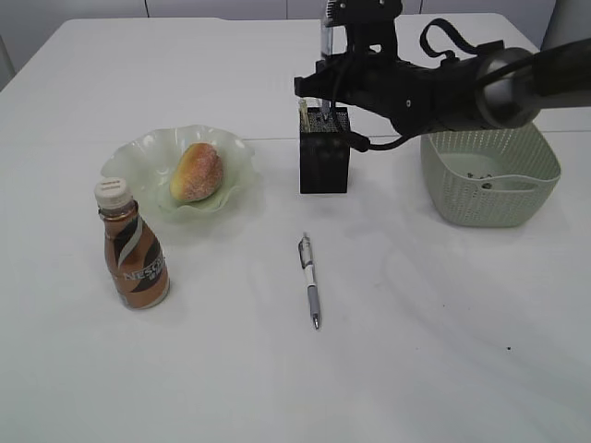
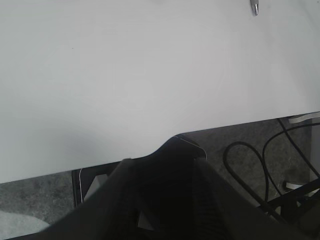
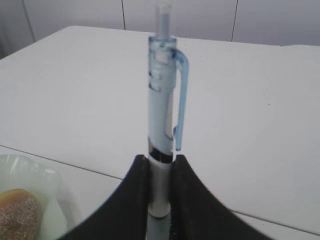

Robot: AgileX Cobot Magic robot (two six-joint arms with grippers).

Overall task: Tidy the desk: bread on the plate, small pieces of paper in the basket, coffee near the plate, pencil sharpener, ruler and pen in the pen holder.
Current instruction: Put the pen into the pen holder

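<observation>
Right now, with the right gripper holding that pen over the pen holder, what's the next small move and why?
Probably lower it a little, then open the jaws. The right gripper is shut on the blue pen, held upright with its lower end at the mouth of the black pen holder. Releasing there should drop it inside. A second pen lies on the table for afterwards.

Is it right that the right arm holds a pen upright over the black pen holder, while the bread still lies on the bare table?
Not quite. The bread already lies on the plate, not on the bare table; the exterior view shows it. The rest holds: the right gripper holds a pen upright over the black pen holder.
</observation>
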